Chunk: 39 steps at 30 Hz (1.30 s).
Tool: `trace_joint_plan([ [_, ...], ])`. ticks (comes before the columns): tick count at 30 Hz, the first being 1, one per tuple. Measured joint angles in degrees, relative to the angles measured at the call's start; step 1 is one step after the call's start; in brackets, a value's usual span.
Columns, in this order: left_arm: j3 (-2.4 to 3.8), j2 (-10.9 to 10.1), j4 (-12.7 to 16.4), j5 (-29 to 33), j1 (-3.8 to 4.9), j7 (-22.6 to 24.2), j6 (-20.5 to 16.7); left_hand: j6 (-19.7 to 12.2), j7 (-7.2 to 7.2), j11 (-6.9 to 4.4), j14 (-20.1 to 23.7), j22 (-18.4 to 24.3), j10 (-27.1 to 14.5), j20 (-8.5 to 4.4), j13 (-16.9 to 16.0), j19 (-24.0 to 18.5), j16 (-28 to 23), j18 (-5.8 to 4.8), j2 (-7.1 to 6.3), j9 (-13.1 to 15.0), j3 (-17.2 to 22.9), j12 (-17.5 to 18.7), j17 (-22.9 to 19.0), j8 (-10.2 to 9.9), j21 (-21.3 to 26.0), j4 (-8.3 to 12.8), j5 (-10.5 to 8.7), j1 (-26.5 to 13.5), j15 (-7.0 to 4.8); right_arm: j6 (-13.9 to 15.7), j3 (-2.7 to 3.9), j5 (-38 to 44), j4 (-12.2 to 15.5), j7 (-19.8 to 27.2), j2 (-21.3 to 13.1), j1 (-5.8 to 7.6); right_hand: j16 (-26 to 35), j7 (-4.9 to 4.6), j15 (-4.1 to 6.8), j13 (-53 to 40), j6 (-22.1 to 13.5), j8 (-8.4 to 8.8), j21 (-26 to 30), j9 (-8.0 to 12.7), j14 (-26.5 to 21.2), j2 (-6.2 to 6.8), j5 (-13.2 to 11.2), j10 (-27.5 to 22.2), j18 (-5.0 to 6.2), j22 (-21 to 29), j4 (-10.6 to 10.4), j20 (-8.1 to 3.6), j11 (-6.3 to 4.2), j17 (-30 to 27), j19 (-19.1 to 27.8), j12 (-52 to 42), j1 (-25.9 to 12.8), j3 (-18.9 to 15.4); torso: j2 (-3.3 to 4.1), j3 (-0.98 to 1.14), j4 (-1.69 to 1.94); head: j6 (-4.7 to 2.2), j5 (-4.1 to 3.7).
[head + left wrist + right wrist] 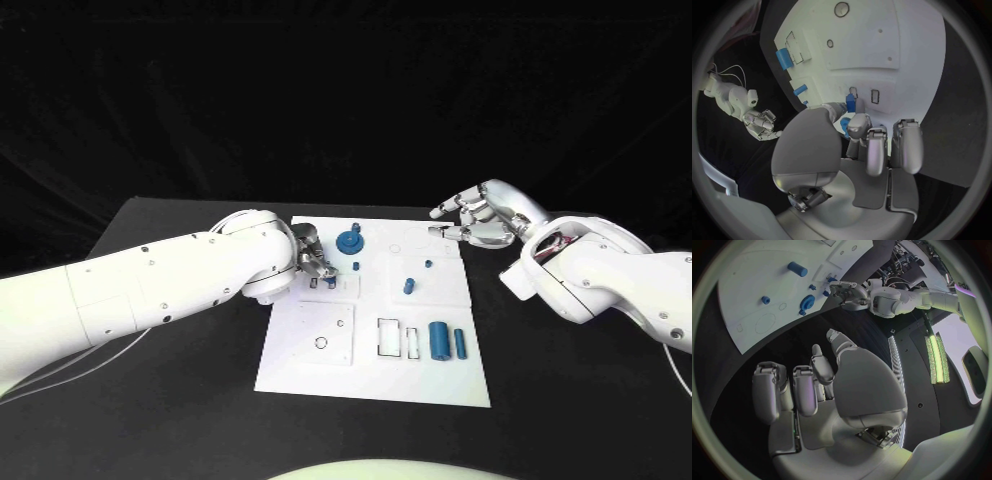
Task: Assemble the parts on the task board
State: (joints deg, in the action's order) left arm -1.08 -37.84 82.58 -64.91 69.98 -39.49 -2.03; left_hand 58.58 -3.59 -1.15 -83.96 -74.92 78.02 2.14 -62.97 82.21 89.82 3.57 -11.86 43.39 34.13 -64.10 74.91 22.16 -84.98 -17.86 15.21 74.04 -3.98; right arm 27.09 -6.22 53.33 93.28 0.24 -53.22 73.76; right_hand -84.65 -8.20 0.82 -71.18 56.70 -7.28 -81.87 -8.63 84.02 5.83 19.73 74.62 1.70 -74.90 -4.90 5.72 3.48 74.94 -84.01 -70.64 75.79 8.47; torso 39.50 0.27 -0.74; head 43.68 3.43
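Note:
The white task board (375, 370) lies in the middle of the table. My left hand (315, 262) hovers low over its upper left part, fingers curled. Its thumb tip lies against a small upright blue piece (851, 103) standing in the board (879, 40); whether it is pinched I cannot tell. A blue gear-like part (351, 240) stands just beyond that hand. My right hand (483, 215) hangs past the board's far right corner with fingers curled in and nothing in them (817, 385).
Two blue cylinders (449, 342) lie side by side at the board's lower right, beside two outlined slots (389, 338). A shorter cylinder (408, 285) and small pegs (427, 264) sit mid-board. Black table surrounds the board on all sides.

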Motion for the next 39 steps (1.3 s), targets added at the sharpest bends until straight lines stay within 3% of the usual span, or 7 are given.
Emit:
trace_joint_plan([
  [17,0.08,0.9,-0.5,-1.6,-0.26,-0.3,2.7,0.0,0.01,-0.29,0.0,0.0,0.3,-0.21,-0.2,0.2,0.0,0.0,-0.51,0.8,0.7,-0.3,0.0,0.4,0.0,0.7,-0.09,-1.0,0.0,-0.2,-0.01,0.0,0.0,0.0,0.0,-0.08,0.0,0.0,0.0,0.0,0.0,0.0,0.0,0.0,0.0,0.0,0.0,0.0,0.01,0.0,0.0,0.0,0.0,0.0,0.0,0.0,0.0,0.0,0.01,0.03,-0.04,0.24,-0.02],
  [39,0.1,0.9,-0.8,-3.5,-0.28,-0.3,4.7,0.0,0.01,-0.52,-0.1,0.0,0.5,-0.33,-0.2,0.3,0.0,0.01,-0.01,1.3,1.3,-0.3,0.0,0.8,0.0,0.8,-0.3,-1.6,-0.29,-0.6,-0.02,0.0,-0.1,0.0,0.1,-0.28,0.0,0.0,0.0,-0.1,0.0,0.0,-0.3,0.0,0.0,0.0,0.0,0.0,0.0,0.0,0.0,0.0,0.0,0.0,0.0,0.0,0.0,0.0,0.0,-0.01,0.03,0.3,0.11],
])
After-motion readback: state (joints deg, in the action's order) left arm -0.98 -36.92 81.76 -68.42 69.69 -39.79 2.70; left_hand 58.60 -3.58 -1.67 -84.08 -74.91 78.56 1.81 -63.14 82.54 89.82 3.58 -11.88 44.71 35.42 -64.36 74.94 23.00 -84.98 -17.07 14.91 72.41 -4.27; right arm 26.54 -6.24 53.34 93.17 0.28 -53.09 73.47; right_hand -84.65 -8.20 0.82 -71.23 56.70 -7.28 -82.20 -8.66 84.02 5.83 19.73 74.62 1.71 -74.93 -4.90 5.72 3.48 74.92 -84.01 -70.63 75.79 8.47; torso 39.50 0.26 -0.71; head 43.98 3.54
